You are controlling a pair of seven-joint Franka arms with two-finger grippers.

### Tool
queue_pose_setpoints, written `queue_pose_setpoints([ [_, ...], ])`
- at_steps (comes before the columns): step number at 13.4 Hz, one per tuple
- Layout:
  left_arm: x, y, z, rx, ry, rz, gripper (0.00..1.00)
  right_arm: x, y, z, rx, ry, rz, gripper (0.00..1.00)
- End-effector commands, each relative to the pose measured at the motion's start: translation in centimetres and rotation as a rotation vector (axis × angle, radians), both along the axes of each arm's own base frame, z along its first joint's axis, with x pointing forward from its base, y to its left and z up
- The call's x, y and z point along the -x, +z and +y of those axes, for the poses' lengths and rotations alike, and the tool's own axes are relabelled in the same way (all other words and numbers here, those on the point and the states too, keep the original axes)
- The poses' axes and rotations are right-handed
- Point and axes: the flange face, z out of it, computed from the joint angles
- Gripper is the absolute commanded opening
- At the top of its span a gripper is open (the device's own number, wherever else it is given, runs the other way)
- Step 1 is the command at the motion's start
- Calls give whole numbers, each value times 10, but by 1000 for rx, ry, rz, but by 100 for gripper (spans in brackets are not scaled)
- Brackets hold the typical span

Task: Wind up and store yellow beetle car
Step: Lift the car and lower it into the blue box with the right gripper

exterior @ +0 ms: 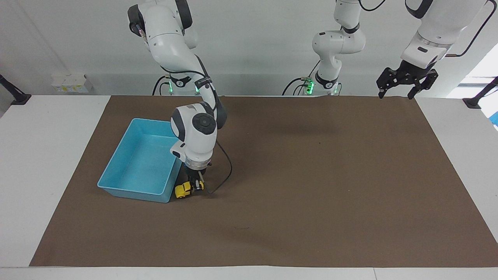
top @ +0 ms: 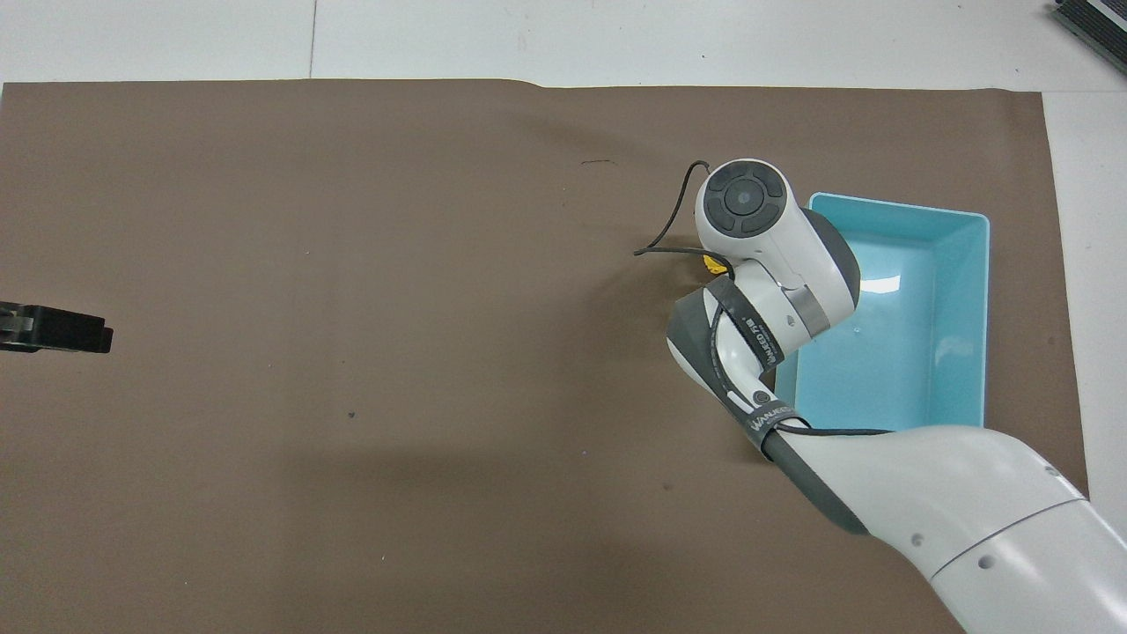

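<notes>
Jaws of the right gripper (exterior: 193,186) are down around the yellow beetle car (exterior: 183,191), gripping its end toward the middle of the table; the facing view shows the dark fingers straddling the body while the car's wheels rest on the mat. Jaws of the left gripper (exterior: 404,83) are spread wide and hold nothing.

Count: one yellow beetle car, one blue bin (exterior: 116,165), two arms, one brown mat (exterior: 311,194) on the white table (exterior: 46,155).

Right arm: reaches out from its base and folds down so that the wrist stands almost vertical over the car, the gripper pointing down at a slight tilt. A black cable (exterior: 225,171) loops from the wrist down to the mat beside the car. In the overhead view the wrist housing hides nearly all of the car, leaving only a sliver of yellow (top: 709,261) visible.

Left arm: waits raised, its gripper hanging high over the mat, about midway between front and back, toward the left arm's end of the table. The overhead view shows only its dark tip (top: 55,328).

Container: the blue bin sits on the mat toward the right arm's end of the table. Nothing lies inside it. The car stands outside, just beside the bin's corner farthest from the robots; whether it touches the wall I cannot tell.
</notes>
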Motion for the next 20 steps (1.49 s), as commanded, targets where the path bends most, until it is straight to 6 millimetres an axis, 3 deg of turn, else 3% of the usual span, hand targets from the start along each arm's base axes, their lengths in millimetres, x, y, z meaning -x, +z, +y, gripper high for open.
queue_pose_setpoints([
  [1, 5, 5, 2, 14, -7, -4, 100, 2, 28, 24, 3, 23, 11, 0],
  [3, 5, 4, 16, 14, 22, -1, 100, 6, 62, 28, -57, 1, -12, 0],
  [5, 6, 4, 23, 14, 36, 5, 100, 9, 102, 11, -126, -52, -18, 0],
  [9, 6, 4, 16, 14, 22, 7, 100, 22, 155, -22, -191, -122, 2, 0],
  [12, 6, 4, 18, 14, 27, 7, 100, 28, 159, -50, -170, -165, 48, 0],
  [15, 6, 4, 19, 14, 30, 5, 100, 37, 151, -73, -142, -4, 117, 0],
  [20, 5, 4, 20, 14, 30, 5, 100, 53, 132, -109, -142, 410, 229, 0],
])
